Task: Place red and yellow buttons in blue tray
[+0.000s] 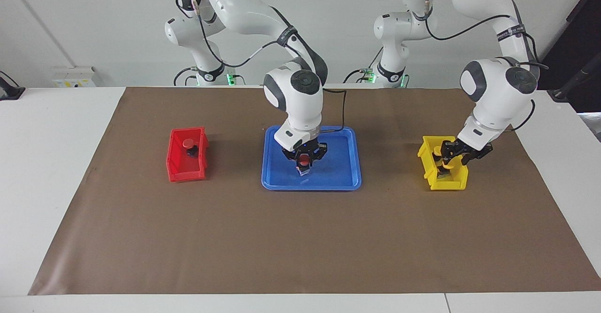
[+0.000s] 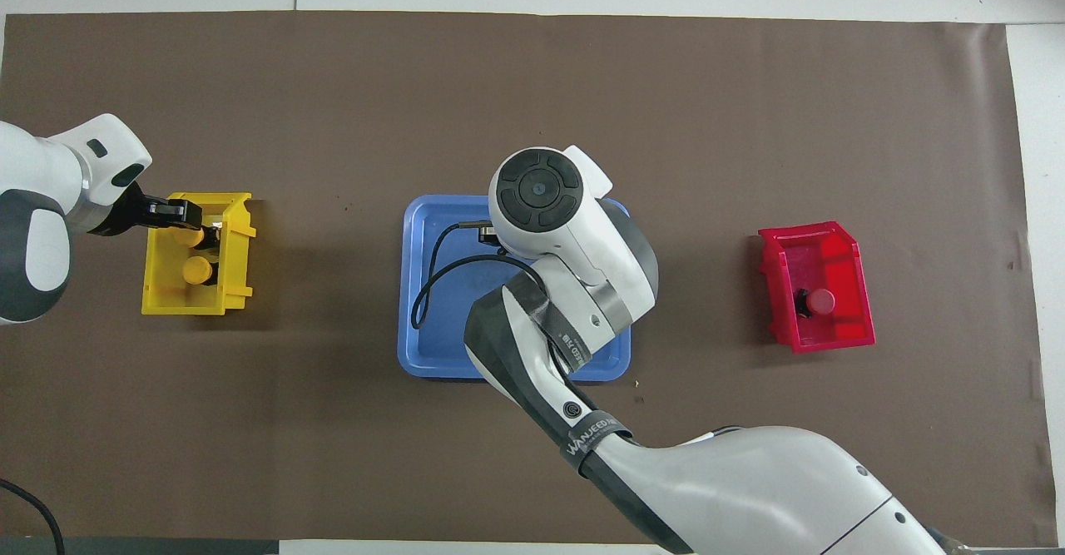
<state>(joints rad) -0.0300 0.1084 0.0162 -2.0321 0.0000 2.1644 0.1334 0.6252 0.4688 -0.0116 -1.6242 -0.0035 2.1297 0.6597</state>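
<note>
We see a red button (image 1: 304, 158) pinched in the right gripper (image 1: 304, 162) over the blue tray (image 1: 350, 174).
Our left gripper (image 1: 449, 159), jaws unreadable, hovers above the yellow bin (image 1: 457, 179) at a yellow button (image 2: 196, 270).

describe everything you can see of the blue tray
The blue tray is a shallow rectangle of smooth blue plastic with rounded corners and a raised rim, the largest container here. It lies flat on the brown mat at mid-table, between the red bin and the yellow bin. The right claw hangs low over its middle, shut on a red button. The arm hides much of its floor from above.
</note>
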